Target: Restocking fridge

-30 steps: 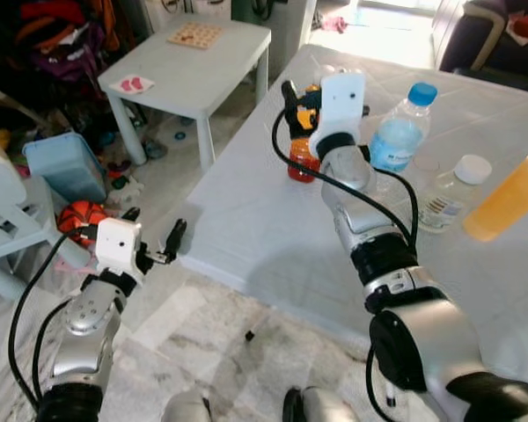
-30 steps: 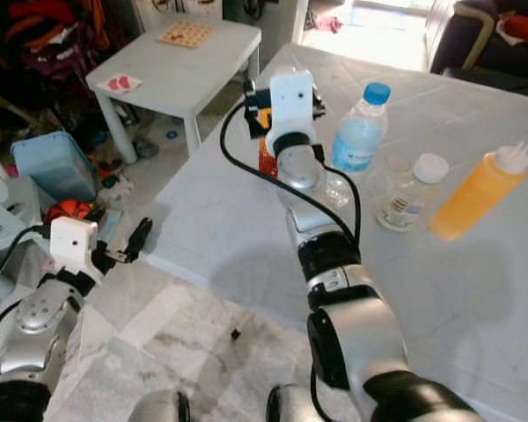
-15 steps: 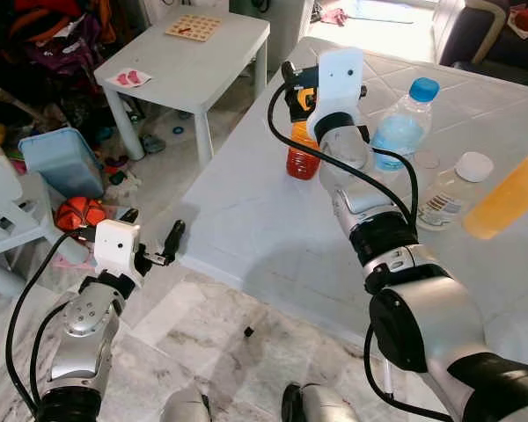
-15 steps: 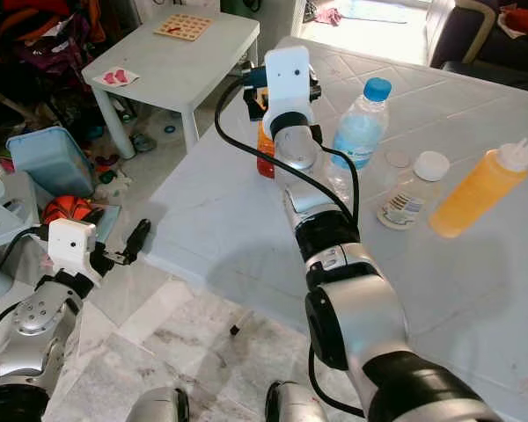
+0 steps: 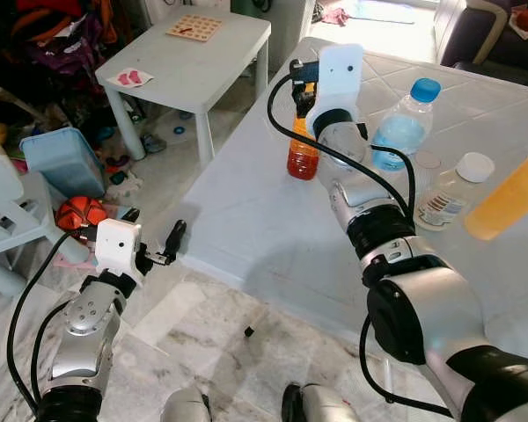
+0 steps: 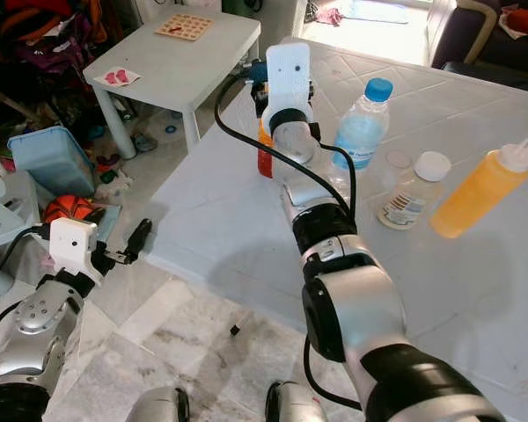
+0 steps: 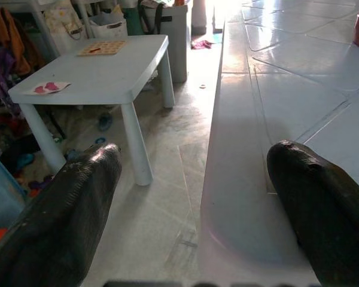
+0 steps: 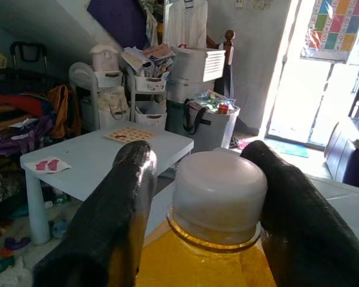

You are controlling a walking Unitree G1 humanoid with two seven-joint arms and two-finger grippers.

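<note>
The right gripper (image 8: 197,197) is out over the white tiled table (image 5: 264,220), its two black fingers (image 8: 110,221) set either side of the white cap of the orange-red bottle (image 5: 303,151). The fingers flank the cap closely, and whether they press on it cannot be told. That bottle stands upright near the table's far left corner. Just beside it stands a blue-capped water bottle (image 5: 403,127), then a small white-capped jar (image 5: 453,189) and an orange squeeze bottle (image 6: 480,193). Down low, the left gripper (image 5: 158,246) hangs off the table's near edge, fingers spread wide with nothing between them. A small white side table (image 5: 189,57) stands beyond.
</note>
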